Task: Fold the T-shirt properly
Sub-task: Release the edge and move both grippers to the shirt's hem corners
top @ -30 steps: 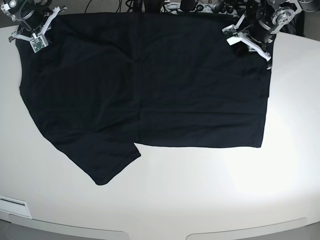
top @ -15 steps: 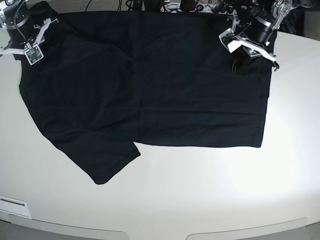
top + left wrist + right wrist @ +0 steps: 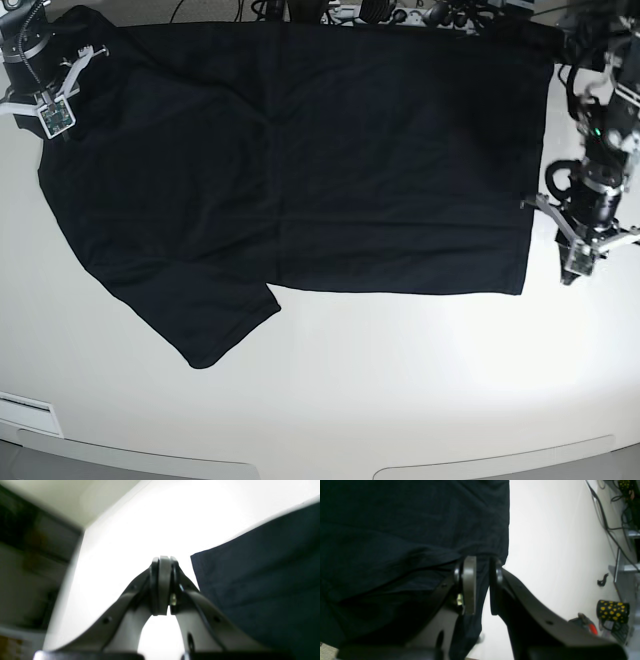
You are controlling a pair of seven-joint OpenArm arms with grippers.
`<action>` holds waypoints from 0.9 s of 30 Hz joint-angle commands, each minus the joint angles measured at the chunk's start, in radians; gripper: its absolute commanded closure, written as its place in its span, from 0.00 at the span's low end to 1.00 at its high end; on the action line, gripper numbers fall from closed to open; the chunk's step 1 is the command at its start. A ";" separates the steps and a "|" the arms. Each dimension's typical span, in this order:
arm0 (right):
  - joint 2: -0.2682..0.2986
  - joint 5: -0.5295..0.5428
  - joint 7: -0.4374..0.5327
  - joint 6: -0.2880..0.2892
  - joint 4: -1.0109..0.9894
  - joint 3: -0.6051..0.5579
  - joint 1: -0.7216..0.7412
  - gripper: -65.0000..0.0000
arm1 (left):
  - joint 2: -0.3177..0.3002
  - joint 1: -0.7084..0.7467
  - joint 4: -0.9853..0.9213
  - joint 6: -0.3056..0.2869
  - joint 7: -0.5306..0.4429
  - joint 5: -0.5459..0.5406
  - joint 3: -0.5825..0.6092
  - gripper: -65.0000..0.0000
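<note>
The black T-shirt (image 3: 300,160) lies spread flat across the white table (image 3: 400,380), one sleeve (image 3: 200,320) pointing to the front left. My left gripper (image 3: 580,258) is shut and empty over bare table, just right of the shirt's right edge. In the left wrist view its pads (image 3: 162,585) press together beside the shirt's corner (image 3: 250,580). My right gripper (image 3: 48,105) is at the shirt's back left corner. In the right wrist view the right gripper (image 3: 482,587) has its fingers partly open with nothing between them.
Cables and equipment (image 3: 400,12) line the table's back edge. A black cup with yellow dots (image 3: 612,611) and cables (image 3: 607,517) lie beyond the table in the right wrist view. Bare table (image 3: 350,400) lies in front of the shirt.
My left gripper left the shirt's back right corner and moved forward along the right edge onto bare table. That corner now lies flat. My right gripper shifted slightly left.
</note>
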 commanded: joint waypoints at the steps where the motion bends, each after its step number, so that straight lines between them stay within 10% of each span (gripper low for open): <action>1: 0.011 -0.008 0.016 -0.010 0.014 0.011 -0.004 0.81 | -0.003 -0.056 -0.064 -0.041 -0.023 -0.058 -0.034 1.00; 5: 0.011 -0.005 0.021 -0.011 0.014 0.011 -0.004 0.81 | 0.059 -0.225 -0.398 -0.351 0.000 -0.342 -0.064 1.00; 8: 0.011 -0.005 0.023 -0.011 0.014 0.011 -0.004 0.81 | 0.093 -0.340 -0.615 -0.428 0.098 -0.495 -0.064 0.99; 13: 0.011 -0.005 0.050 -0.010 0.014 0.011 -0.004 0.81 | 0.154 -0.485 -0.889 -0.620 0.339 -0.663 -0.062 0.49; 27: 0.012 -0.005 0.081 -0.011 0.014 0.011 0.000 0.81 | 0.271 -0.565 -0.983 -0.679 0.537 -0.718 0.119 0.52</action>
